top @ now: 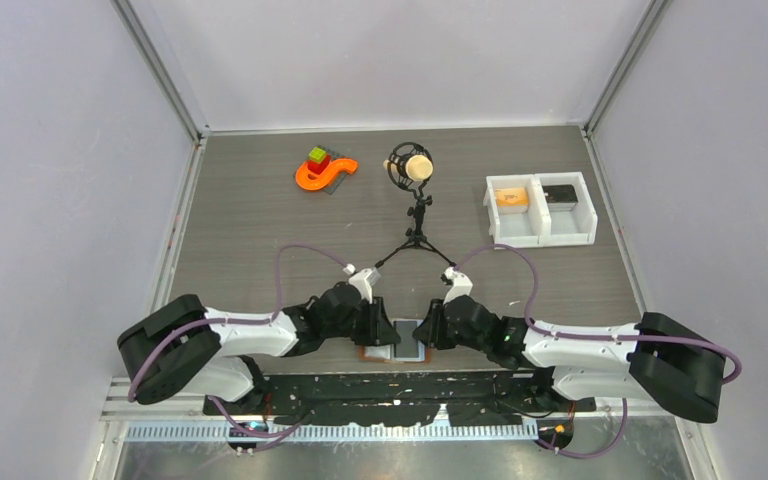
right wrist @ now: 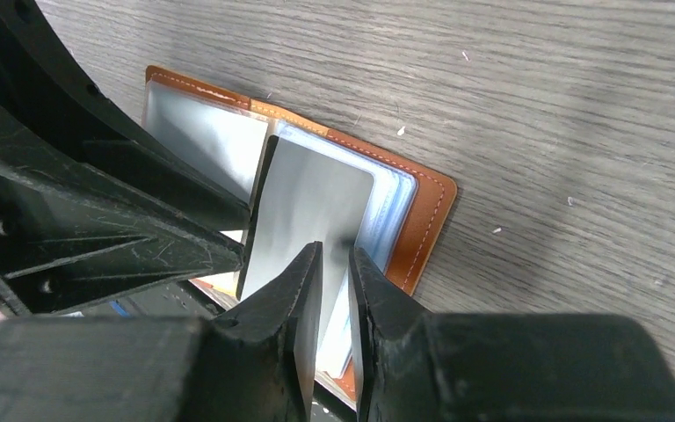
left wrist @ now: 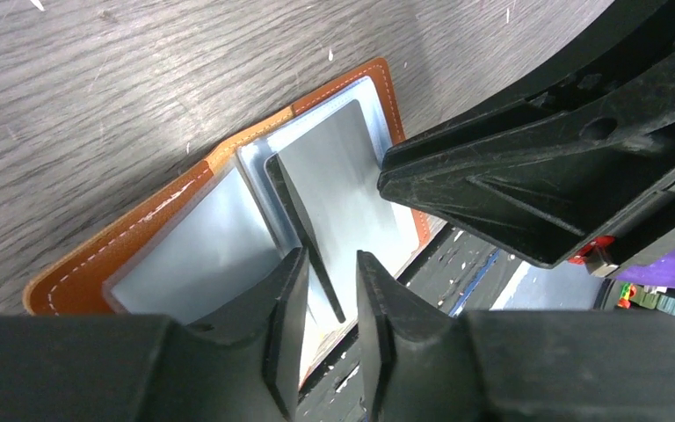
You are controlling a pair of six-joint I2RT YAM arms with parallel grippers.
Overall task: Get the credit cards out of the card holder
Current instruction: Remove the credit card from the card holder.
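Open card holder on the counter, beneath both grippers. Left gripper, part open, straddles a raised grey card. Right gripper, narrower, straddles its other edge; whether it grips the card cannot be told.

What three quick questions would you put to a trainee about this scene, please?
1. True or false: the card holder lies folded shut.
2. Where on the table does it lie? A) at the far edge B) at the near edge, between the left gripper and the right gripper C) at the right edge
3. Fill in: the white bin has ___ compartments.
Key: 1 false; 2 B; 3 two.
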